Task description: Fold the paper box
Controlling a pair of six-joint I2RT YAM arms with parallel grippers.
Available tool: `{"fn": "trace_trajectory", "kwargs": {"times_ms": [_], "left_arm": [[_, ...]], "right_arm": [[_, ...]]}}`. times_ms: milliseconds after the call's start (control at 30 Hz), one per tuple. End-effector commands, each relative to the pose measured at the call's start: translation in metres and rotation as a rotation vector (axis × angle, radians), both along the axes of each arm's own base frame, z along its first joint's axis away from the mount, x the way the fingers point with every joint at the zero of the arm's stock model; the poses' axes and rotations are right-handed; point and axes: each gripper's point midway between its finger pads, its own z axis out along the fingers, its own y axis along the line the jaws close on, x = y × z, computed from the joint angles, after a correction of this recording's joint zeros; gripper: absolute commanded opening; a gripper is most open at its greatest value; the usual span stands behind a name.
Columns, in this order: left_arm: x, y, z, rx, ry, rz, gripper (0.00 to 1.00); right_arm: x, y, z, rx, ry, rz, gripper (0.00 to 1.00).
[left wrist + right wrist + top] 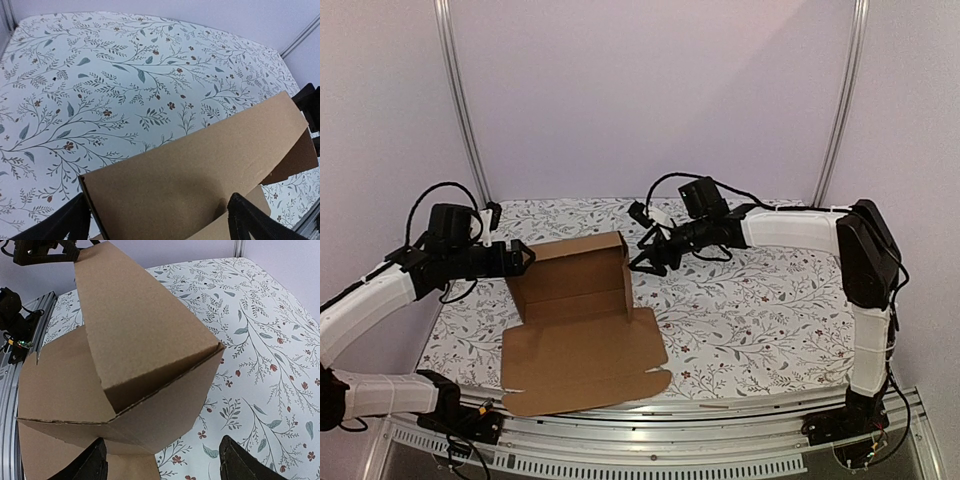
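The paper box [570,290] is plain brown cardboard, half formed: its back and side walls stand up, and its wide lid panel [585,365] lies flat toward the near edge. My left gripper [525,257] is at the box's left end. In the left wrist view the upright wall [200,170] stands between the spread fingers of the open left gripper [156,200]. My right gripper [648,260] is at the box's right end. It is open [162,440], and the box's raised corner [140,340] sits just ahead of its fingers, nothing pinched.
The table [770,310] has a white cloth printed with leaves and flowers. A metal rail [720,425] runs along the near edge by the arm bases. Pale walls and two upright metal posts close off the back.
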Motion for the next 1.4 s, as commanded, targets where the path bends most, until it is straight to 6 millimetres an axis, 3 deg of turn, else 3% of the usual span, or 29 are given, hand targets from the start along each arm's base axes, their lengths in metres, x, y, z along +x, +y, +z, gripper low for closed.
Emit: {"fn": "trace_trajectory", "kwargs": {"times_ms": [0,267,500,767,1000,1133,1367], "left_arm": [[0.002,-0.009,-0.006,-0.05,0.017,-0.035,0.93],[0.006,-0.017,-0.008,-0.081,0.028,-0.067,0.89],[0.012,-0.025,-0.005,-0.075,0.018,-0.114,0.88],[0.022,-0.033,-0.007,-0.079,0.031,-0.15,0.86],[0.031,-0.04,-0.004,-0.093,0.041,-0.168,0.82],[0.036,-0.041,-0.003,-0.093,0.044,-0.165,0.81],[0.038,-0.043,0.006,-0.116,0.03,-0.161,0.81]], "right_arm": [[-0.002,0.015,-0.011,-0.01,0.061,0.019,0.76],[0.008,0.024,-0.021,-0.023,0.073,0.014,0.76],[0.027,0.036,-0.028,-0.007,0.048,-0.02,0.7],[0.042,0.044,-0.027,0.065,-0.049,-0.044,0.5],[0.067,0.061,-0.013,0.162,-0.112,-0.135,0.34],[0.08,0.071,-0.024,0.15,-0.12,-0.207,0.26],[0.097,0.074,-0.024,0.138,-0.147,-0.317,0.15]]}}
